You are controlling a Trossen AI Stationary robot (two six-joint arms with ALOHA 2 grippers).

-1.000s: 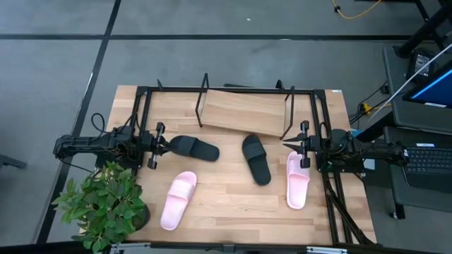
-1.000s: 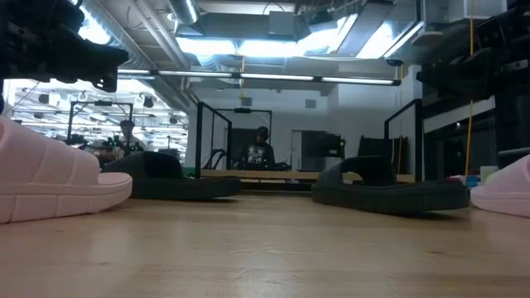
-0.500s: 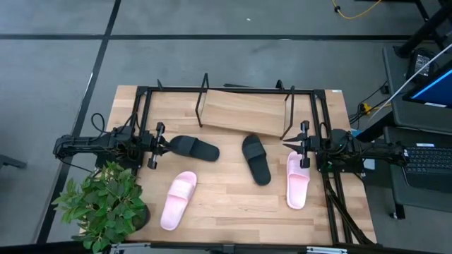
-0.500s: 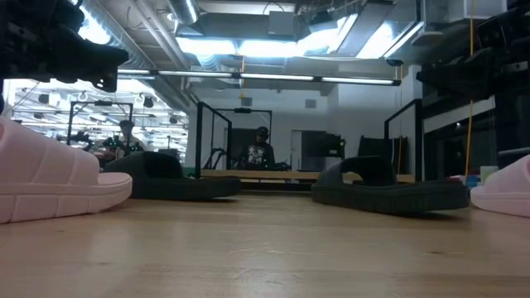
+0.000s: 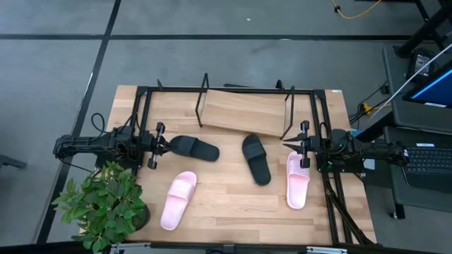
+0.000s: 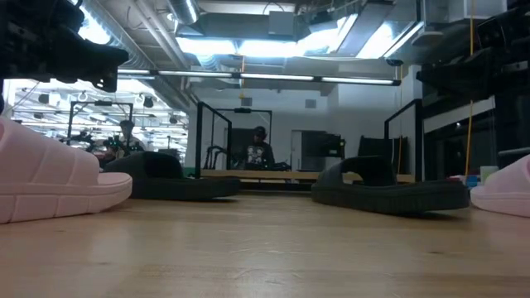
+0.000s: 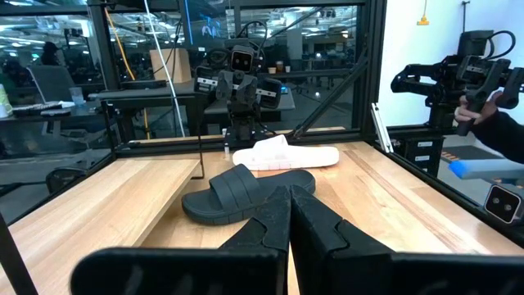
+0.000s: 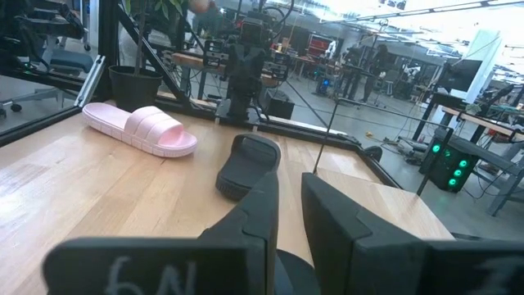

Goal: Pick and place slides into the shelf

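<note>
In the high view two black slides (image 5: pixel 192 147) (image 5: pixel 256 159) lie sole-down mid-table, in front of the shelf (image 5: pixel 244 113). One pale pink slide (image 5: pixel 178 200) lies toward the near edge, the other (image 5: pixel 297 180) at the right. My left gripper (image 5: pixel 158 146) hovers shut just left of the left black slide (image 7: pixel 246 192). My right gripper (image 5: pixel 301 145) hovers part open above the far end of the right pink slide. The right wrist view shows a black slide (image 8: pixel 250 164) and a pink slide (image 8: pixel 139 127) ahead. The shelf's tilted board holds nothing.
A potted plant (image 5: pixel 106 204) stands at the table's near left corner. A black metal frame (image 5: pixel 226 90) runs around the tabletop. Bare wood (image 5: pixel 233 204) shows between the slides near the front edge. People stand in the room beyond (image 6: pixel 258 149).
</note>
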